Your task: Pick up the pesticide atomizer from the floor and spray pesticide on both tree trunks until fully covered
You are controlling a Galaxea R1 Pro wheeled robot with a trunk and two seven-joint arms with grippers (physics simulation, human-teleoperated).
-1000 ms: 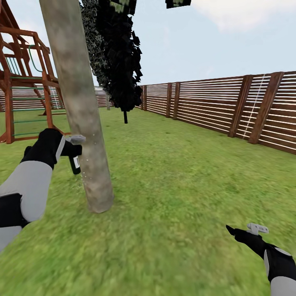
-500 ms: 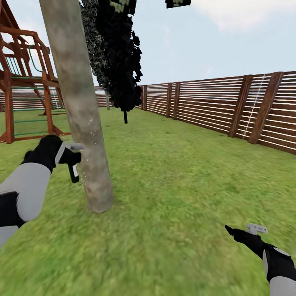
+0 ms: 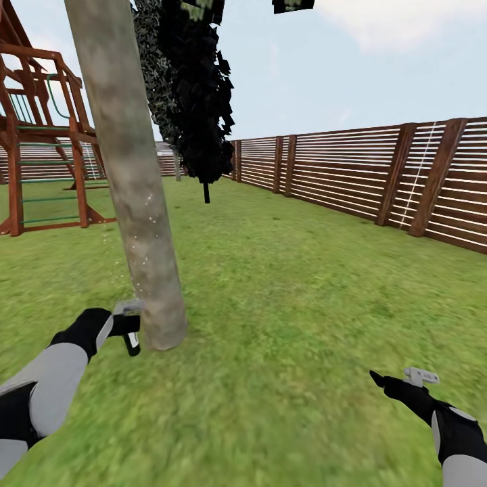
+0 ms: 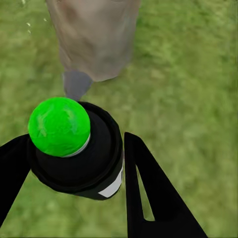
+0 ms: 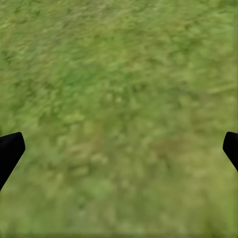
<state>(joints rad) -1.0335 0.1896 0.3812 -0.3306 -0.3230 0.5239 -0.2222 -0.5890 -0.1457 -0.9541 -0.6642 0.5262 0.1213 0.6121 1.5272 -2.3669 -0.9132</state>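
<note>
**Inspector:** Start with the surroundings.

**Operator:** I see a green lawn (image 3: 284, 304) closed in by a brown slatted fence (image 3: 352, 172) running across the right of the head view. A wooden play frame (image 3: 40, 135) stands at the upper left. A dark thin-trunked tree (image 3: 196, 101) is further back, top centre.

**Inspector:** The tree under treatment?

**Operator:** One thick pale trunk (image 3: 128, 176) rises left of centre, leaning slightly. Fine whitish speckles (image 3: 145, 223) dot its mid section and drift just to its left.

**Inspector:** And the sprayer?

**Operator:** My left gripper (image 3: 128, 325) sits at lower left, low beside the trunk's foot, pinching the sprayer (image 3: 132, 338). In the left wrist view the sprayer (image 4: 79, 148) is a black body with a green cap, clamped between the two fingers (image 4: 148, 193), with the trunk base (image 4: 94, 39) just beyond it.

**Inspector:** Right side?

**Operator:** My right gripper (image 3: 399, 382) hangs at lower right over bare grass, well apart from the trunk. The right wrist view shows its fingertips (image 5: 10, 151) spread wide, nothing between them.
</note>
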